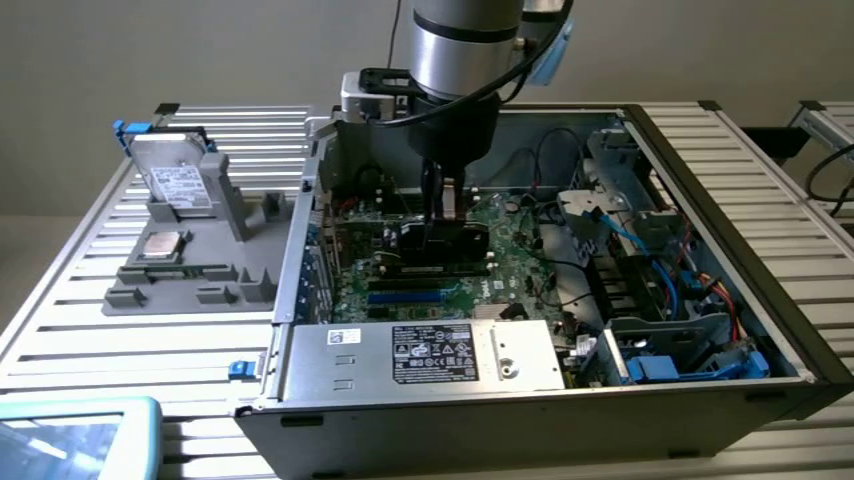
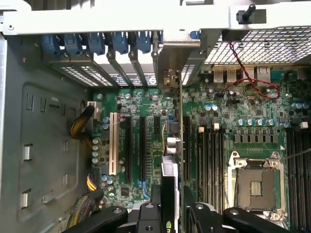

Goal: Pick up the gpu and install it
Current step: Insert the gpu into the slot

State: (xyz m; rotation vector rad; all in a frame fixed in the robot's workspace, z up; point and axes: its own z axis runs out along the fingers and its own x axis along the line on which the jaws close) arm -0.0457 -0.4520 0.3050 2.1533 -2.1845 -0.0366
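Inventory recorded: one case (image 1: 534, 430), one arm (image 1: 461, 40), one gripper (image 2: 171, 196), one gpu (image 1: 434, 245), one hard drive (image 1: 180, 185), one power supply (image 1: 414, 355), one white slot (image 2: 113, 143), one processor socket (image 2: 255, 187). One grey holder (image 1: 200, 290) and one loose chip (image 1: 163, 245) were also counted.

Flat rectangular gpu (image 1: 434, 250): black shroud. Broad green motherboard (image 2: 146, 104): black slots (image 2: 142, 145), one white slot (image 2: 113, 143). Blue plastic latches (image 2: 97, 43). Silver slatted metal bench (image 1: 80, 300): striped. Silver boxy hard drive (image 1: 178, 185): white label.
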